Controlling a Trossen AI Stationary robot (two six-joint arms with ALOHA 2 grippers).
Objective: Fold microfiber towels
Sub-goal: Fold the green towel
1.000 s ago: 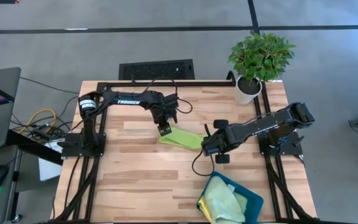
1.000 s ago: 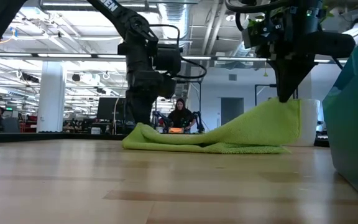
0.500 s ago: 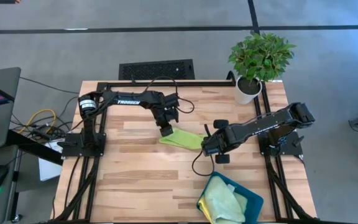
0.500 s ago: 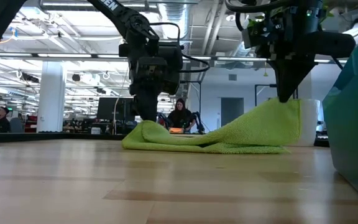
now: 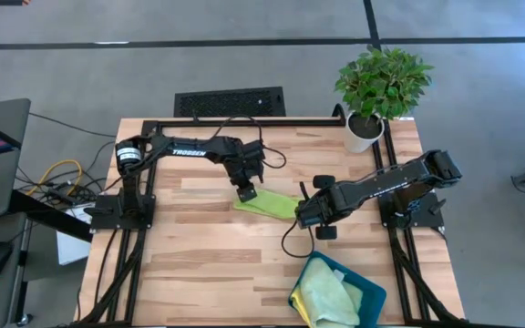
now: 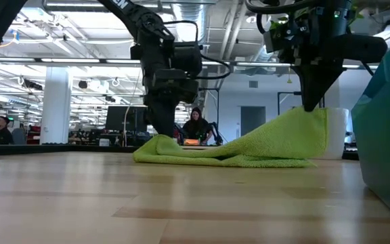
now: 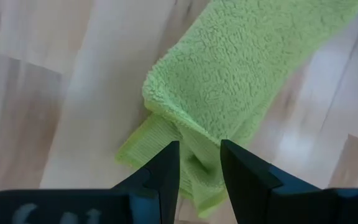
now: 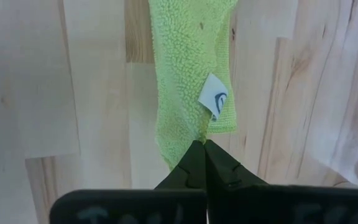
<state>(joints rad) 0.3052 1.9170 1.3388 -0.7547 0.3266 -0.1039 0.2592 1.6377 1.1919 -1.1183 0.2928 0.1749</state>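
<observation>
Lime green towel [image 5: 269, 203] mid-table, half folded. My left gripper [image 7: 199, 163] hovers above its left end, fingers parted over the edge, not yet closed. Right gripper [image 8: 203, 155] clamped on opposite corner, holding it raised. I reckon second grab comes next, then fold. Count: one towel on table, pale yellow-green bundle [image 5: 324, 293] in teal tray [image 5: 369, 297], exact number hidden; one potted plant [image 5: 381, 87].
</observation>
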